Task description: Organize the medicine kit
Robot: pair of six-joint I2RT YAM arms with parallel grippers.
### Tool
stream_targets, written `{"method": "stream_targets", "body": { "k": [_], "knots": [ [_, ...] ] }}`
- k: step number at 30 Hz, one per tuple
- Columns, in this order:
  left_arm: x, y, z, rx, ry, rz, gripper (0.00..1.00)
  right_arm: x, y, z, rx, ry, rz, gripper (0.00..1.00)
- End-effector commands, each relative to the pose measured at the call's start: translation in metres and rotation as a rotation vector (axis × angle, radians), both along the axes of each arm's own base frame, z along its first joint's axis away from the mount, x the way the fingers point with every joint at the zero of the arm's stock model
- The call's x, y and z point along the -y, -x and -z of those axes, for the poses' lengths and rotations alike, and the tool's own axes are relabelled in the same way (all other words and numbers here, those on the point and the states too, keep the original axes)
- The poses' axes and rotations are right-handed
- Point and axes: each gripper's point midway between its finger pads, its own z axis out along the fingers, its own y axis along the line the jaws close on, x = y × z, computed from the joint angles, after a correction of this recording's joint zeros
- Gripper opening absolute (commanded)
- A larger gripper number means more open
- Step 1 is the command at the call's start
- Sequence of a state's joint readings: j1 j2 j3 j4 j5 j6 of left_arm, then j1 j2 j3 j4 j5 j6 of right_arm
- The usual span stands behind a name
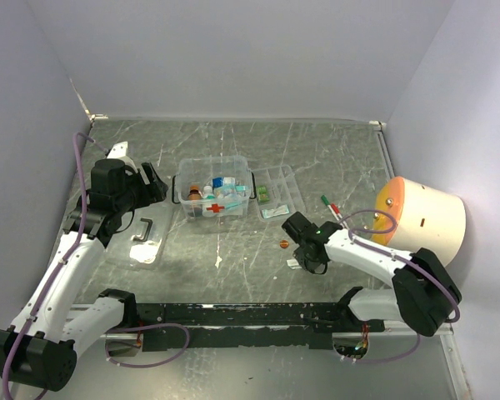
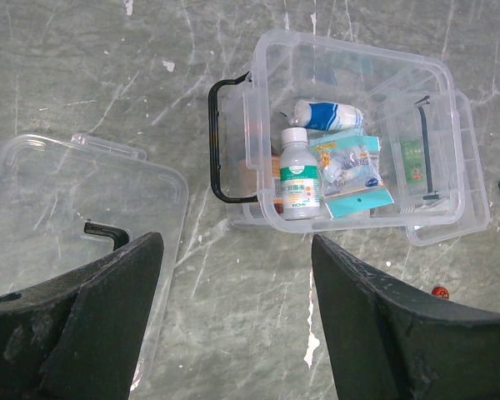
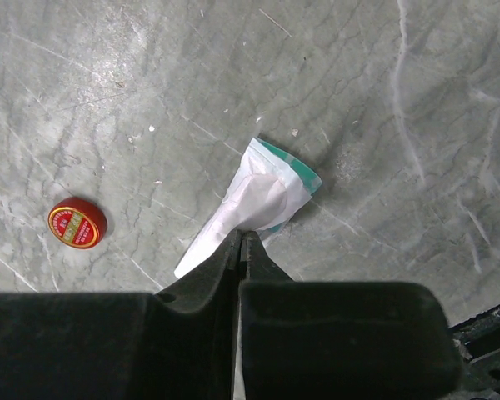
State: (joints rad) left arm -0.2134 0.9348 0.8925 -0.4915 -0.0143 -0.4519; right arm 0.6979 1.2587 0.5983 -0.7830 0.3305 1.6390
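Pick-up step of the organizing task. The right gripper (image 3: pixel 242 242) is down at the table (image 1: pixel 333 158) with its fingers pressed together on the near edge of a flat sachet (image 3: pixel 262 196). This is a thin, limp packet, white with a teal border, and it is slightly creased where the fingertips meet it. It appears pinched, though its far end lies on the surface. A small round tin (image 3: pixel 77 222) with a red and yellow lid sits loose, near the sachet but apart from it. The medicine kit (image 1: pixel 212 193) stands further back on the table, left of the right arm. It is a rigid clear plastic box with black side handles and a red cross on its front, and it is uncovered. Inside it are a white bottle (image 2: pixel 298 179) with a green label, a rolled white and blue item, and soft printed packets. Its flat clear lid (image 2: pixel 67 208), with a black handle, lies to the kit's left, and a clear compartmented tray (image 1: pixel 279 190) lies just beside the kit on its right. The left gripper (image 2: pixel 233 250) hovers to the left of the kit, its fingers spread wide and holding nothing. The next move likely calls for lifting the sachet clear without letting it slip, carrying it over the box rim and releasing it inside. The tabletop is hard, grey-green and veined like marble.
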Motion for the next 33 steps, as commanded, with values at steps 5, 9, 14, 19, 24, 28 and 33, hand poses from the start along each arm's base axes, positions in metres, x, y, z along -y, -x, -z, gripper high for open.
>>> {"method": "stream_targets", "body": {
  "k": [5, 9, 14, 19, 24, 28, 33],
  "knots": [
    [-0.001, -0.002, -0.009, 0.036, -0.013, -0.001, 0.82, 0.003, -0.020, -0.008, 0.071, 0.065, -0.029, 0.00],
    [-0.001, -0.002, -0.009, 0.036, -0.013, -0.002, 0.83, 0.005, -0.033, -0.027, 0.120, 0.098, -0.036, 0.00],
    [-0.001, -0.002, -0.010, 0.037, -0.013, -0.003, 0.82, 0.006, -0.055, -0.060, 0.218, 0.134, -0.035, 0.00],
    [-0.002, -0.002, -0.010, 0.036, -0.015, -0.006, 0.82, 0.000, -0.081, -0.092, 0.331, 0.138, -0.032, 0.00],
    [-0.002, -0.003, -0.010, 0.035, -0.018, -0.007, 0.82, -0.014, -0.107, -0.108, 0.414, 0.114, -0.019, 0.00],
    [-0.002, -0.003, -0.009, 0.033, -0.019, -0.007, 0.82, -0.032, -0.127, -0.102, 0.432, 0.072, -0.006, 0.00],
    [-0.002, -0.003, -0.008, 0.031, -0.020, -0.006, 0.82, -0.050, -0.148, -0.086, 0.420, 0.035, 0.039, 0.00]
  ]
}}
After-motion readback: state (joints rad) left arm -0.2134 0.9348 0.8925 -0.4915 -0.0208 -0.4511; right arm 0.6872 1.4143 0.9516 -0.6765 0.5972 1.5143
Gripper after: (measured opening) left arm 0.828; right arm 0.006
